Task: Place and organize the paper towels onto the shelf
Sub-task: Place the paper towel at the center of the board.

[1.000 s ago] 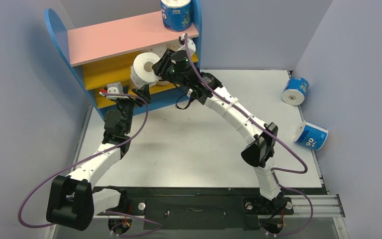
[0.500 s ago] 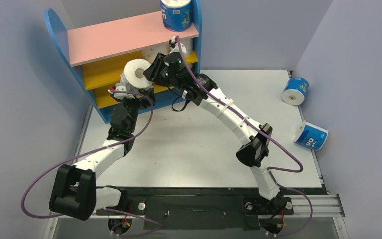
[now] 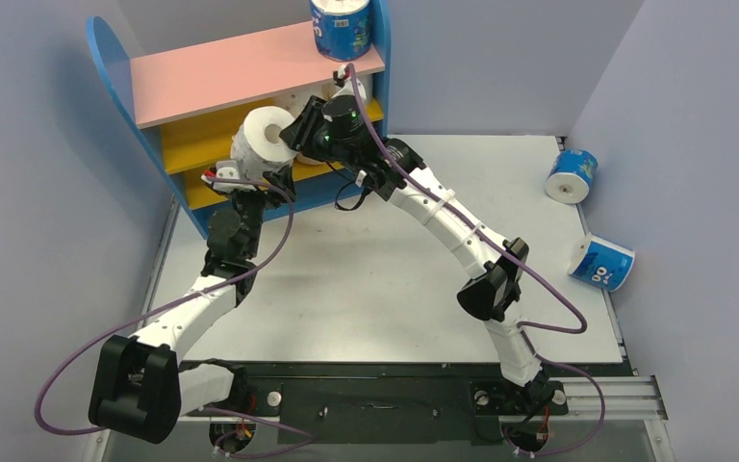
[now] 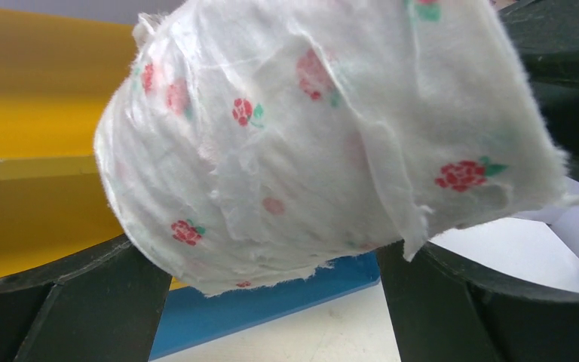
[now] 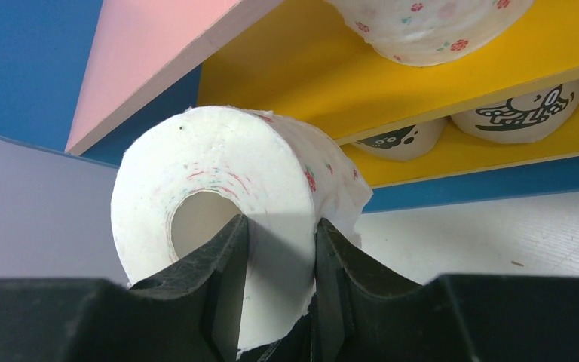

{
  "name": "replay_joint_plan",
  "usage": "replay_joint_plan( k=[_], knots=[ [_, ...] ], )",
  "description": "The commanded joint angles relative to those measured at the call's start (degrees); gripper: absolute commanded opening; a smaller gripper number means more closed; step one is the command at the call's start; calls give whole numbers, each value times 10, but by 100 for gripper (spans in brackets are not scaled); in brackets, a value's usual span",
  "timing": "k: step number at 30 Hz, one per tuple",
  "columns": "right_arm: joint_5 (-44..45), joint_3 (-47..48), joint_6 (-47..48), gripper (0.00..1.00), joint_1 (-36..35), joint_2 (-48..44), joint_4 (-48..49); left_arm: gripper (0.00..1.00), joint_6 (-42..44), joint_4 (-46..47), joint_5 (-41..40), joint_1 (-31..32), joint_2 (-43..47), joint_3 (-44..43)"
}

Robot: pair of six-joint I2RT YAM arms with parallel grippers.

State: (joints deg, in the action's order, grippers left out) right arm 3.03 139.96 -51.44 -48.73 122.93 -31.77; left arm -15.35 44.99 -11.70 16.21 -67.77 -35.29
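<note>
My right gripper (image 3: 293, 130) is shut on a white paper towel roll with small red flowers (image 3: 267, 135). One finger is inside the hollow core and the other is outside the wall (image 5: 279, 226). The roll (image 5: 271, 158) hangs in front of the shelf (image 3: 221, 72), level with its upper yellow board. My left gripper (image 3: 250, 178) is open just under the roll. In the left wrist view the roll (image 4: 309, 128) fills the frame, with my two fingers spread wide below it (image 4: 271, 264). Another white flowered roll (image 5: 430, 26) sits on the upper yellow board. Two white cartoon rolls (image 5: 528, 109) sit on the lower one.
A blue-and-white roll (image 3: 342, 27) stands on the pink top board at the right end. Two more blue-and-white rolls (image 3: 572, 175) (image 3: 601, 262) lie on the table by the right wall. Grey walls close in both sides.
My right gripper has held the white roll almost still in front of the upper yellow board. My left gripper has stayed under the roll.
</note>
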Motion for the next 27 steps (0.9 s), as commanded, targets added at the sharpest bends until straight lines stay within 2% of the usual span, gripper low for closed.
replay_joint_plan(
  k=[1,9,15,18,23,27],
  knots=[
    [19,30,7,0,8,9,17,96,30,39,-13,2,21,-30],
    [31,6,15,0,11,-7,23,96,38,6,-9,2,62,-26],
    [47,-35,27,0,19,-53,33,96,24,-93,10,2,125,-26],
    [47,-114,35,0,31,-116,48,96,0,-164,-2,2,164,-29],
    [65,-242,86,0,47,-226,48,96,-49,-279,-89,2,227,-35],
    [103,-382,139,0,57,-310,21,96,-81,-399,-171,1,278,-59]
  ],
)
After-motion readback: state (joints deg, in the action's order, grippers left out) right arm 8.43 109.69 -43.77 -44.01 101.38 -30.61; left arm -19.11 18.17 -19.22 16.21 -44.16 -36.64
